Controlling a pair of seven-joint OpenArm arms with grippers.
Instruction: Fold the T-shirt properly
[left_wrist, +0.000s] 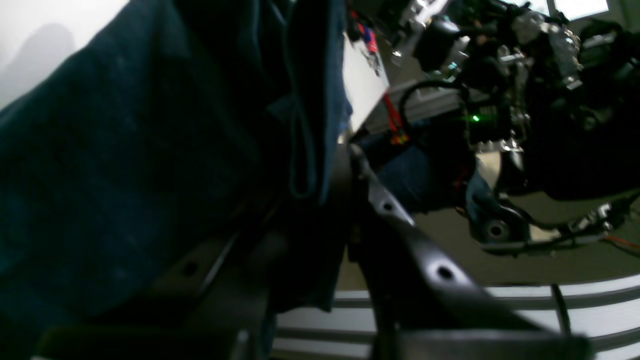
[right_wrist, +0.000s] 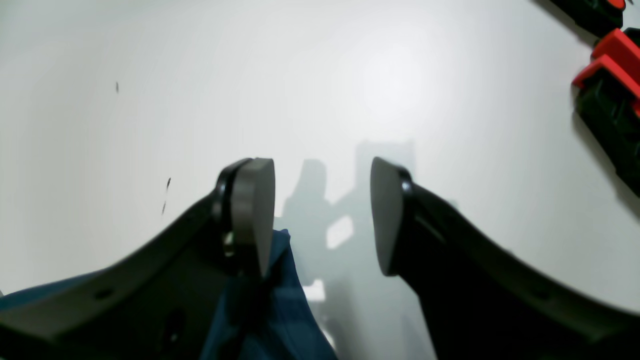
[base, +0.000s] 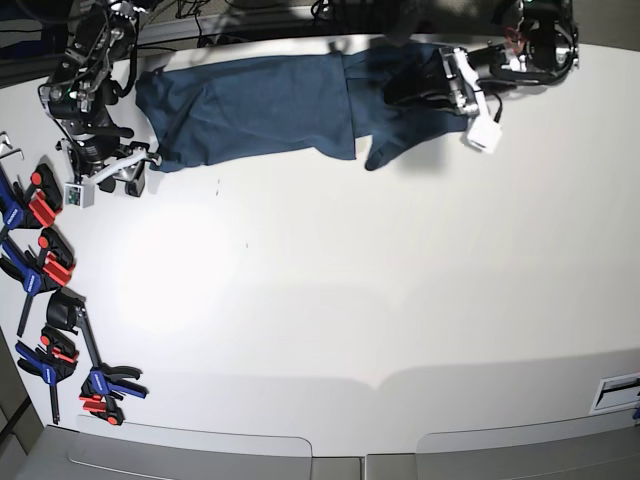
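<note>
The dark navy T-shirt (base: 260, 110) lies spread along the far edge of the white table (base: 350, 300). Its right end is folded over and lifted off the surface. My left gripper (base: 405, 90) is shut on that raised end. In the left wrist view the bunched T-shirt (left_wrist: 150, 150) fills the left half and hangs between the fingers (left_wrist: 400, 220) of my left gripper (left_wrist: 325, 195). My right gripper (base: 140, 172) stands open at the shirt's near left corner. In the right wrist view my right gripper (right_wrist: 320, 220) has nothing between its pads (right_wrist: 252, 210), and a fold of T-shirt (right_wrist: 280, 310) sits under the left finger.
Several red, blue and black clamps (base: 40, 260) lie along the table's left edge, and some of these clamps (right_wrist: 610, 75) show at the top right of the right wrist view. A small white box (base: 484, 133) hangs on the left arm. The table's near edge (base: 350, 440) has grey panels.
</note>
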